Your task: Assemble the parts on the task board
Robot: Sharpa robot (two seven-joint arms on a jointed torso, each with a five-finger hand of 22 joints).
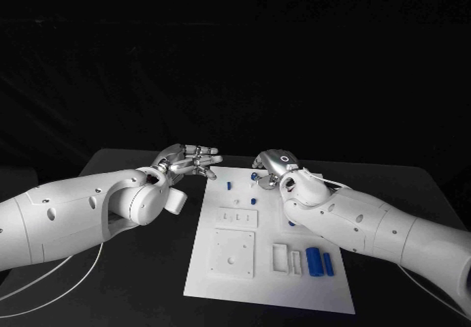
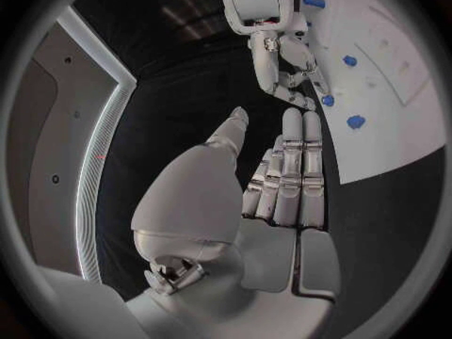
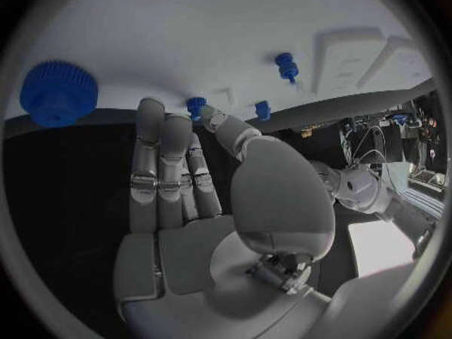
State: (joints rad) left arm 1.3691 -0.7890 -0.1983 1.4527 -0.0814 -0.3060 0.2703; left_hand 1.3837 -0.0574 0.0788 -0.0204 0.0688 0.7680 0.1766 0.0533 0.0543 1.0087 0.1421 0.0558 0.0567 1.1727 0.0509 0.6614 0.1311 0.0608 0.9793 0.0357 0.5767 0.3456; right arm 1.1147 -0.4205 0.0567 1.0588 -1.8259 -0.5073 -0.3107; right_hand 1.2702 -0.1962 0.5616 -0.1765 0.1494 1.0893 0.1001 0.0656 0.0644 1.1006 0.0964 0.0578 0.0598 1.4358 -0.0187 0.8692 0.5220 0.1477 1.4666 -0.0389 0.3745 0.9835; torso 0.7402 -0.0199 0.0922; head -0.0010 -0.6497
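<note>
Two white arms over black table (image 1: 137, 272), reaching toward far end of white task board (image 1: 265, 272). Left hand (image 1: 186, 162) just off board's far left corner, fingers apart, holding nothing. Right hand (image 1: 275, 165) at board's far edge, thumb and fingertips touching small blue part (image 3: 196, 105) there; firm grip cannot tell. Blue gear (image 3: 59, 92) nearby. Two blue cylinders (image 1: 319, 261) lying near board's near right side. Small blue pegs (image 1: 229, 184) standing at far end.
</note>
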